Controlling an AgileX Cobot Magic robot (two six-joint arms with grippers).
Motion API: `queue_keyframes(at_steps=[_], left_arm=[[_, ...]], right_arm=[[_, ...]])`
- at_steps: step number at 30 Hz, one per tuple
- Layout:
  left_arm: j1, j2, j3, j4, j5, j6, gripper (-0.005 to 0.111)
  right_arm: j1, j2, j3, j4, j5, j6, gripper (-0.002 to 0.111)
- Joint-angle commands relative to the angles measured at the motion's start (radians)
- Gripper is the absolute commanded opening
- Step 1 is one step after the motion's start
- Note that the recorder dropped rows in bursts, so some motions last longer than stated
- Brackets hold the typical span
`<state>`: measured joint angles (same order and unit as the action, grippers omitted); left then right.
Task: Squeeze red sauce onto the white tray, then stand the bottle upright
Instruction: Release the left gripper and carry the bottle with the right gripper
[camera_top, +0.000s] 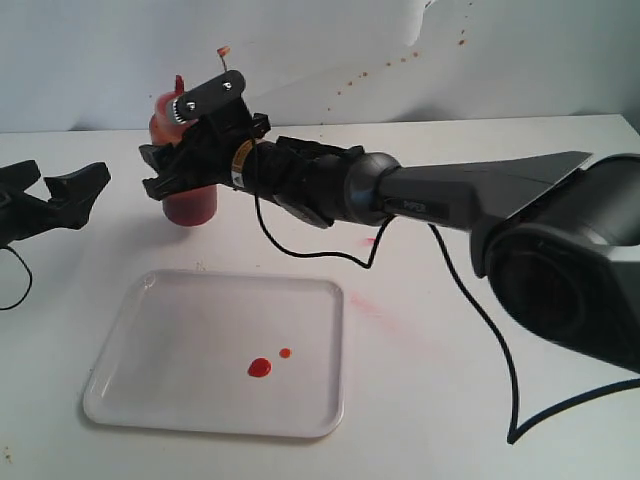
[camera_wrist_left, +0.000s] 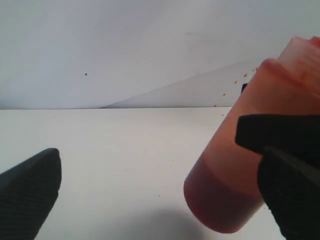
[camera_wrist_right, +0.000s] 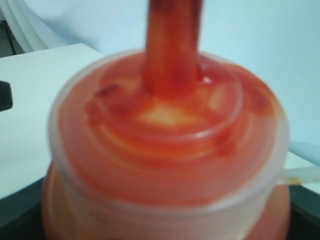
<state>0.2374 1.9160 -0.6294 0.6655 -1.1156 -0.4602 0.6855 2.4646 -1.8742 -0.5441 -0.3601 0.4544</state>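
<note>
Two red sauce (camera_top: 260, 367) drops on the white tray (camera_top: 180, 330); behind it, right gripper (camera_top: 185, 150) clamped around the bottle (camera_top: 190, 207) at mid-height; left gripper (camera_top: 45, 187) nearby, jaws wide apart, empty.

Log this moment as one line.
right gripper: gripping translucent red-smeared plastic squeeze bottle | left gripper: open, empty | flat white plastic tray: two glossy red sauce drops

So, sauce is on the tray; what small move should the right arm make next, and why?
Probably stand the bottle upright on the table: two drops of red sauce lie on the white tray, and the bottle seems still tilted above the table.
</note>
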Motion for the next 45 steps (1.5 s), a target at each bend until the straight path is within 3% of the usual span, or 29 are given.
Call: queue_keyframes(at_steps=[1,12,14,16,18,20,22,23,29,39,45], left_arm=[[0.003,-0.009,-0.005,0.002,-0.009,-0.011,0.104],[0.003,-0.009,-0.005,0.002,-0.009,-0.011,0.104],[0.003,-0.009,-0.005,0.002,-0.009,-0.011,0.104],[0.003,-0.009,-0.005,0.002,-0.009,-0.011,0.104],[0.003,-0.009,-0.005,0.002,-0.009,-0.013,0.104],[0.003,-0.009,-0.005,0.002,-0.009,-0.013,0.104],[0.003,-0.009,-0.005,0.002,-0.009,-0.013,0.104],[0.003,-0.009,-0.005,0.002,-0.009,-0.013,0.104],[0.003,-0.009,-0.005,0.002,-0.009,-0.013,0.104],[0.003,-0.009,-0.005,0.002,-0.009,-0.013,0.104],[0.003,-0.009,-0.005,0.002,-0.012,-0.013,0.104]], right_arm=[[0.023,0.024,-0.054,-0.006,0.069,-0.010,0.000],[0.023,0.028,-0.054,-0.006,0.145,-0.010,0.000],[0.023,0.028,-0.054,-0.006,0.140,-0.010,0.007],[0.023,0.028,-0.054,-0.006,0.140,-0.010,0.023],[0.023,0.028,-0.054,-0.003,0.140,-0.008,0.046],[0.023,0.028,-0.054,0.027,0.138,-0.008,0.077],[0.023,0.028,-0.054,0.029,0.130,-0.010,0.099],[0.023,0.028,-0.054,0.026,0.126,-0.013,0.105],[0.023,0.009,-0.054,0.025,0.161,-0.010,0.105],[0.049,-0.116,-0.054,0.051,0.611,-0.019,0.105],[0.115,-0.147,-0.054,0.090,0.719,-0.151,0.105]])
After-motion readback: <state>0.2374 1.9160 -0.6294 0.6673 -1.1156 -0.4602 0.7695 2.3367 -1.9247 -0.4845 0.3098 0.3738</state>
